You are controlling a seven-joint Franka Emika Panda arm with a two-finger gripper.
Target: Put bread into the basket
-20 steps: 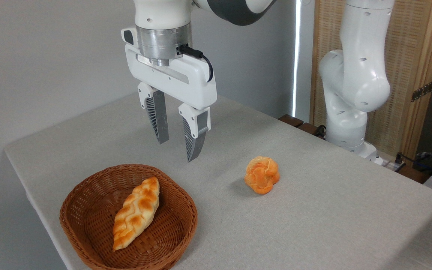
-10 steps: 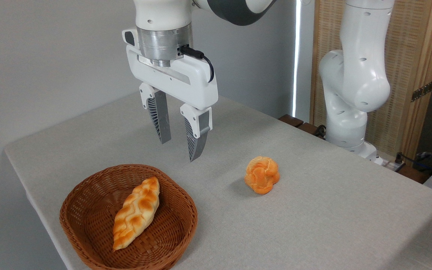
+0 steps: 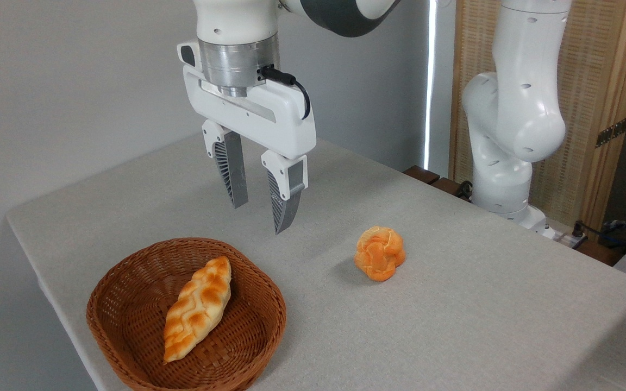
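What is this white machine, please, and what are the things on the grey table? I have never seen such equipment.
It is a robot arm, filmed by one fixed camera looking across the table. Its base stands at the back right; its end reaches over the table and carries a gripper with two fingers, like tongs. The gripper is open, holds nothing, and hangs in the air. On the table stands a brown wicker basket with a long braided loaf inside. To the right of it, apart from it, a small knobbly orange bun lies on the cloth, untouched.

Grey table (image 3: 454,326) against a plain grey wall (image 3: 74,81).
A bright strip of daylight (image 3: 427,81) beside a wooden-framed woven screen (image 3: 601,81).
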